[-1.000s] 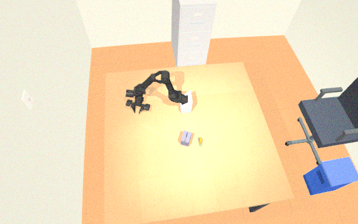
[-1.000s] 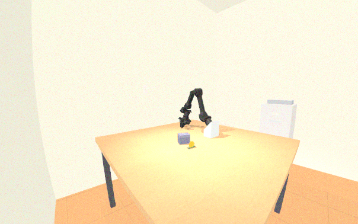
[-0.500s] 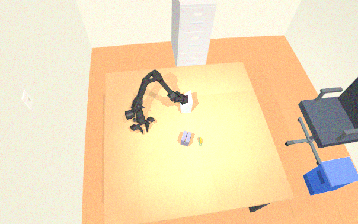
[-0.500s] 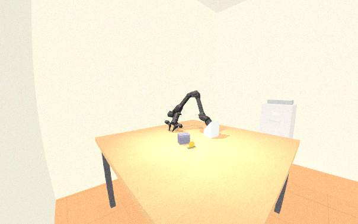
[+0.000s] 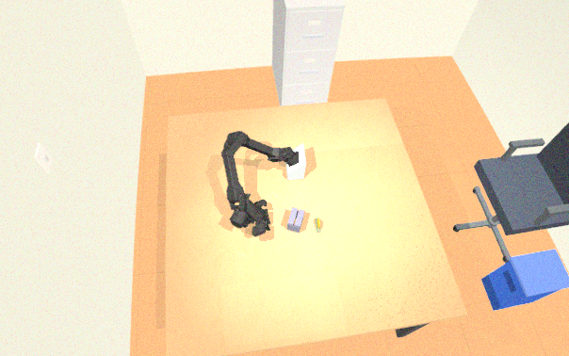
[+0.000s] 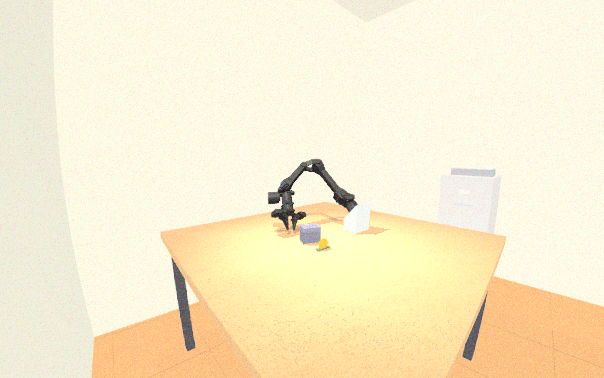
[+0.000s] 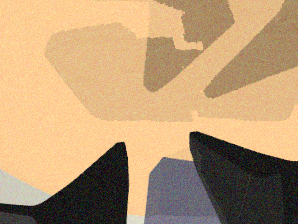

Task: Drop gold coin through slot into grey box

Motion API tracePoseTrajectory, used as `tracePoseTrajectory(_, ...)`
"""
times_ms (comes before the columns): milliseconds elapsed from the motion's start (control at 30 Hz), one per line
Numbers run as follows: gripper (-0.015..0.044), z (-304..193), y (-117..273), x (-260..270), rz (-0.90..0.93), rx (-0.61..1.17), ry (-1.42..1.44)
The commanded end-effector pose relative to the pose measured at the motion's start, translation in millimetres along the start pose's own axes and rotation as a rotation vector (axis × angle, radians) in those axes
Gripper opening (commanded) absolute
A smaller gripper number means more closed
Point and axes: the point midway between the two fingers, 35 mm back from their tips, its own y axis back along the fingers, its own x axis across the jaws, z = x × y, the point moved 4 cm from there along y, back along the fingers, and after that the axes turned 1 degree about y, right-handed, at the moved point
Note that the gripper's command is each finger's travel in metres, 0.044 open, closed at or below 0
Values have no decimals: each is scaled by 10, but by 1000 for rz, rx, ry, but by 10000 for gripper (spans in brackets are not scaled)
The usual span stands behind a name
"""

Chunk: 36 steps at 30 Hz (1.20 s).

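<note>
The gold coin (image 5: 319, 223) (image 6: 323, 243) stands on edge in the small dark-green holder (image 6: 320, 249). The grey box (image 5: 291, 218) (image 6: 310, 235) (image 7: 172, 192) is beside them, between the coin and the arm. Its lid slot shows as a dark line in the top view. My gripper (image 6: 291, 229) (image 7: 158, 145) is partly open and empty, pointing down low over the table on the side of the box away from the coin. In the wrist view the box is partly behind one finger; coin and holder are out of that view.
The arm's base is at a white angular block (image 5: 296, 171) (image 6: 357, 220) on the wooden table (image 5: 330, 292) (image 6: 350, 300). A filing cabinet (image 5: 308, 49) (image 6: 470, 212), an office chair (image 5: 528, 188) and a blue bin (image 5: 542, 278) stand off the table.
</note>
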Motion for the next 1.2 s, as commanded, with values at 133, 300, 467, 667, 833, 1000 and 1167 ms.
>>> tracePoseTrajectory(133, 161, -1055, -386, 317, -271, -9, 575)
tracePoseTrajectory(300, 161, -1749, -539, 365, -416, -62, 951)
tracePoseTrajectory(467, 161, -2149, -610, 319, -497, -109, 1153)
tracePoseTrajectory(667, 161, -2861, -692, 127, -637, -237, 1536)
tracePoseTrajectory(833, 161, -2854, -713, 117, -640, -240, 1544)
tracePoseTrajectory(1000, 161, -2680, -974, 41, -641, -242, 1544)
tracePoseTrajectory(1167, 161, -2619, -1055, 19, -641, -242, 1544)
